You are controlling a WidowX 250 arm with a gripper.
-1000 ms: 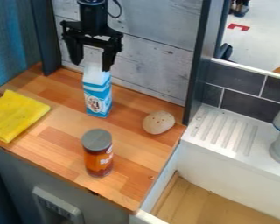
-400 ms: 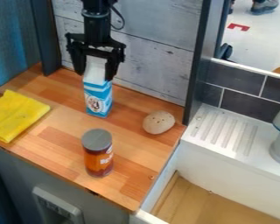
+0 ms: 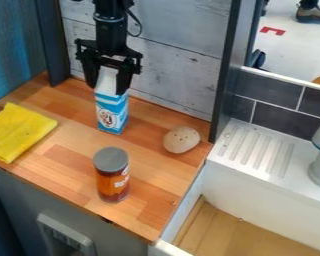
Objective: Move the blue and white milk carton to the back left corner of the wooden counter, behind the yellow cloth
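- At the back of the wooden counter (image 3: 152,182), towards its left end, a blue and white carton (image 3: 112,114) stands upright before the pale plank wall (image 3: 176,65).
- The black gripper (image 3: 107,89) hangs pointing down right at the carton's white top, lower than it was a second ago, when more of that top showed beneath it. Compared with the frame just before this one, its height is nearly the same.
- The jaws are closing on the carton.
- The carton's base is in the same place as in both earlier frames, and it looks to be resting on the wood.
- In front of the carton, well apart from it, a jar (image 3: 113,181) with orange contents and a grey lid stands upright, unmoved.
- The potato (image 3: 181,139), pale and speckled, lies to the right of the carton, near the counter's right edge, just as before.
- A yellow cloth (image 3: 19,131) lies folded at the left, also unchanged.
- Beyond the counter's right edge is the white sink (image 3: 223,182), with a ridged ledge along its back.
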